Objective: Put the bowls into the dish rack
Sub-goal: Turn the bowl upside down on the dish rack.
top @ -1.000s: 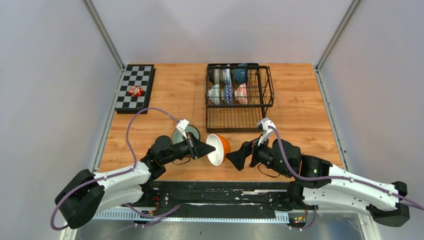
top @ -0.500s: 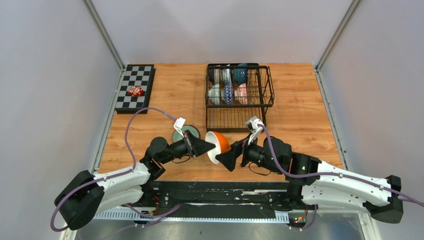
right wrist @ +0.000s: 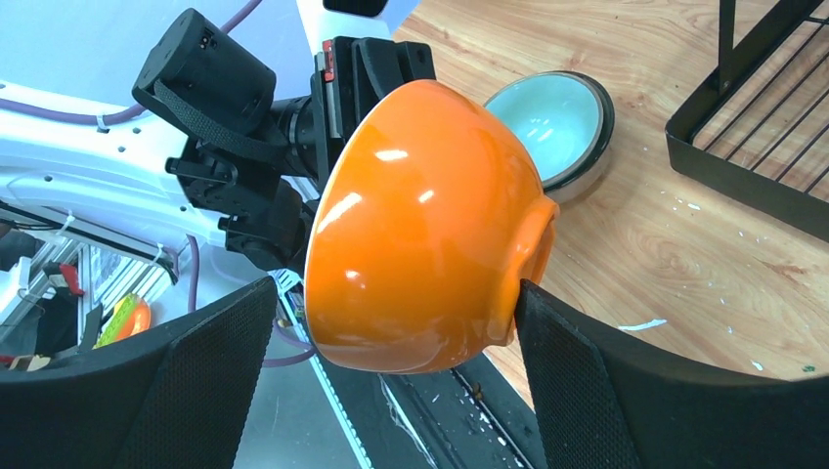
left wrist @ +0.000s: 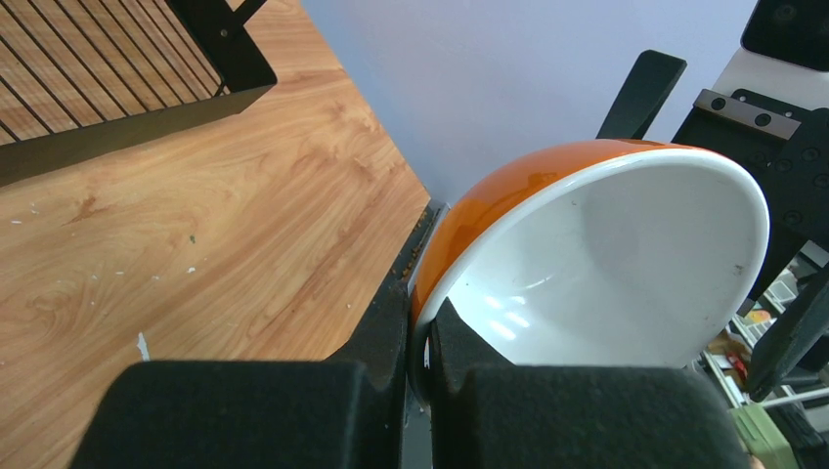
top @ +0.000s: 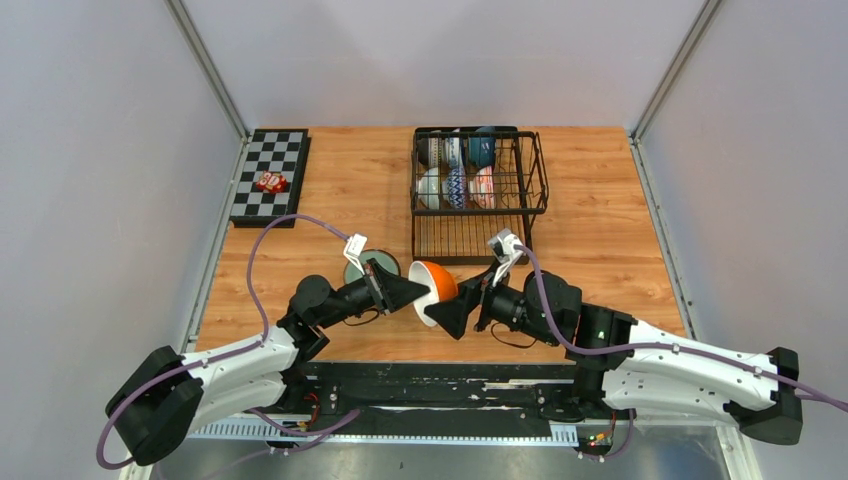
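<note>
An orange bowl point(top: 437, 287) with a white inside point(left wrist: 606, 264) hangs on its side above the near middle of the table. My left gripper point(top: 420, 293) is shut on its rim point(left wrist: 422, 322). My right gripper point(top: 449, 306) is open, with its jaws on either side of the bowl's orange outside point(right wrist: 420, 225). Its right finger point(right wrist: 587, 371) touches the bowl's foot, and its left finger point(right wrist: 196, 371) stands apart from the bowl. A pale green bowl point(top: 365, 268) sits upright on the table behind the left gripper point(right wrist: 552, 122). The black wire dish rack point(top: 465, 243) at the back holds several bowls point(top: 455, 185) on edge.
A black-and-white checkerboard point(top: 262, 160) lies at the back left with a small red thing point(top: 271, 182) on it. The rack's near corner point(right wrist: 743, 186) is close to the right gripper. Grey walls close in both sides. A black rail point(top: 440, 385) runs along the near edge.
My right arm has moved left, and its open jaws now stand around the orange bowl. My left gripper has carried the bowl slightly up.
</note>
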`<state>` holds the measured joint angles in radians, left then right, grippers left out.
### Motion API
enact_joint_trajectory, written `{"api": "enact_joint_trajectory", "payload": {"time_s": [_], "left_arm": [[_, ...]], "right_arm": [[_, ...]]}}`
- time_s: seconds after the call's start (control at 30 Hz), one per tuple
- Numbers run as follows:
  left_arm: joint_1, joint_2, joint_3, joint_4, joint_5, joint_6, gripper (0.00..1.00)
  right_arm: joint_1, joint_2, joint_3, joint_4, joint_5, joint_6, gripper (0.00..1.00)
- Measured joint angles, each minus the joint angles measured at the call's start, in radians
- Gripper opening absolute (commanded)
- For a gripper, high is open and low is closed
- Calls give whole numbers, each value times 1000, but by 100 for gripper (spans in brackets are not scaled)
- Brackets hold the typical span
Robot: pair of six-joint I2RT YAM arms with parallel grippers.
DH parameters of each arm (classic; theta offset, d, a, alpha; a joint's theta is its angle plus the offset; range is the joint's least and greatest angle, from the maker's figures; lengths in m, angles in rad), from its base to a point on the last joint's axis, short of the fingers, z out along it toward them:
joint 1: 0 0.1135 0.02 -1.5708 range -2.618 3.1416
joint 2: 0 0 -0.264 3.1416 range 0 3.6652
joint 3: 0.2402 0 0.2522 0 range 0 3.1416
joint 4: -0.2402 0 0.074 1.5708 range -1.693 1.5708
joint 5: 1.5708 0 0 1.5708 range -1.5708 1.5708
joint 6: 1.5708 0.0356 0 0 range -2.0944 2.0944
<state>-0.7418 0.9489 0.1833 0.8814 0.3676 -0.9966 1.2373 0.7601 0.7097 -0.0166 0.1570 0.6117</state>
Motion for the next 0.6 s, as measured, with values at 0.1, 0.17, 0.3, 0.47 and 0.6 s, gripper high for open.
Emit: {"api": "enact_joint_trajectory", "payload": {"time_s": [0.1, 0.17, 0.3, 0.47, 0.6], "left_arm": [[0, 0, 0, 0, -6, 0, 0], [0, 0, 0, 0, -9, 0, 0], [0, -2, 0, 0, -13, -3, 0], [0, -2, 0, 1, -14, -6, 0], [1, -2, 0, 6, -13, -8, 0]], "right_arm": [[0, 9, 0, 14, 0, 0, 90], [0, 13, 0, 18, 1, -1, 88], [0, 15, 0, 23, 7, -2, 85], [0, 16, 0, 25, 11, -2, 83], [0, 16, 0, 27, 17, -5, 72]]}}
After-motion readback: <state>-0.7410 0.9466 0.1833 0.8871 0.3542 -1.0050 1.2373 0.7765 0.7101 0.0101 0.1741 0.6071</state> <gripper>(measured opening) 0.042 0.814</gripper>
